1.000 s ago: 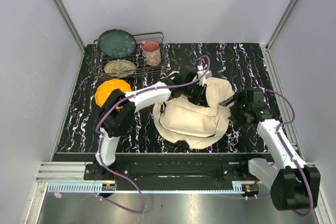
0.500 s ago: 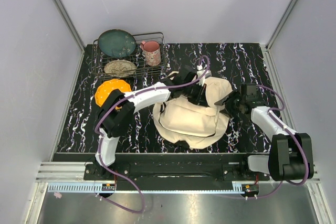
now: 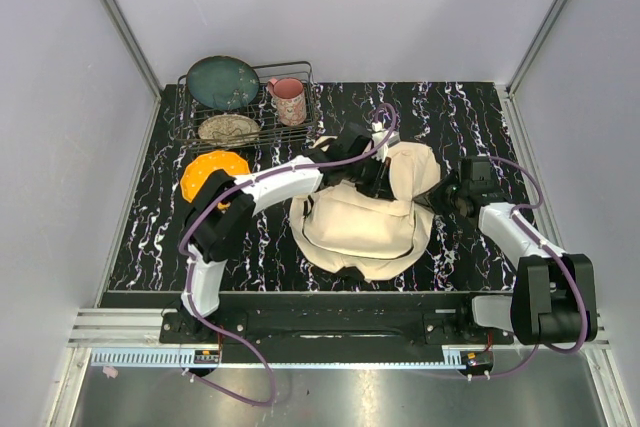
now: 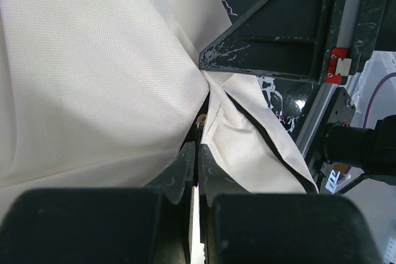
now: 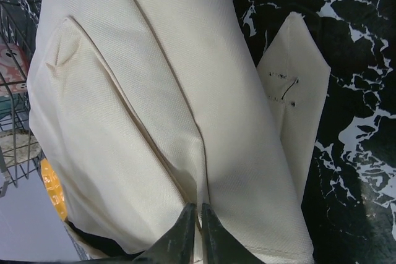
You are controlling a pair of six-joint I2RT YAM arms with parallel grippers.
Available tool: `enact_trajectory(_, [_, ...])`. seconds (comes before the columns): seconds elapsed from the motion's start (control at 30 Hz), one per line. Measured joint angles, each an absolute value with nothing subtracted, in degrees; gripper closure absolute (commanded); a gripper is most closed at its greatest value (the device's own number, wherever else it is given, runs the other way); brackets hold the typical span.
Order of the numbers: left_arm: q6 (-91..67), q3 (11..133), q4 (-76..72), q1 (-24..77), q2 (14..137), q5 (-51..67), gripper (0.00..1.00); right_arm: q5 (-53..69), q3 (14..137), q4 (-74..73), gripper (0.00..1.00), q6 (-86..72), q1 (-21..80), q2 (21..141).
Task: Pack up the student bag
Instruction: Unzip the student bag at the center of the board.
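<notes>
The student bag (image 3: 360, 232), cream canvas with a flap, lies in the middle of the black marbled table. My left gripper (image 3: 375, 179) sits over its back part. In the left wrist view that gripper (image 4: 197, 149) is shut on a thin fold of the bag (image 4: 93, 78). My right gripper (image 3: 441, 196) is at the bag's right edge. In the right wrist view its tips (image 5: 199, 207) are pinched together on a raised ridge of the bag's cloth (image 5: 154, 91). The bag's inside is hidden.
A wire rack (image 3: 305, 75) at the back left holds a green plate (image 3: 222, 82), a pink mug (image 3: 290, 100) and a beige dish (image 3: 229, 128). An orange round object (image 3: 213, 174) lies in front of the rack, beside the left arm. White walls enclose the table.
My right gripper moved in to the bag's right edge and closed on the cloth. The left gripper stayed shut on the bag and shifted slightly toward the back.
</notes>
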State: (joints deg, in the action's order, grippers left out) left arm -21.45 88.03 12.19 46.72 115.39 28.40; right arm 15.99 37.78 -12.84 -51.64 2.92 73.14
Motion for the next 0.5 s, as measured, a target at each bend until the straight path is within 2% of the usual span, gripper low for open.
enact_trajectory(0.1, [-21.45, 87.46, 11.94, 46.74, 115.04, 28.38, 1.0, 15.29, 37.8, -13.63, 0.57, -51.24, 2.92, 72.71])
enact_trajectory(0.17, [-21.43, 87.15, 11.9, 46.78, 114.69, 28.34, 1.0, 13.32, 37.8, -15.27, 0.52, -50.92, 2.92, 70.67])
enact_trajectory(0.37, [-21.41, 86.61, 11.92, 46.81, 113.49, 28.01, 1.0, 11.7, 37.8, -14.76, 0.53, -50.35, 2.92, 61.71])
enact_trajectory(0.5, [-21.41, 86.61, 11.92, 46.78, 113.21, 28.01, 1.0, 13.87, 38.13, -13.02, 0.54, -50.15, 2.92, 64.88])
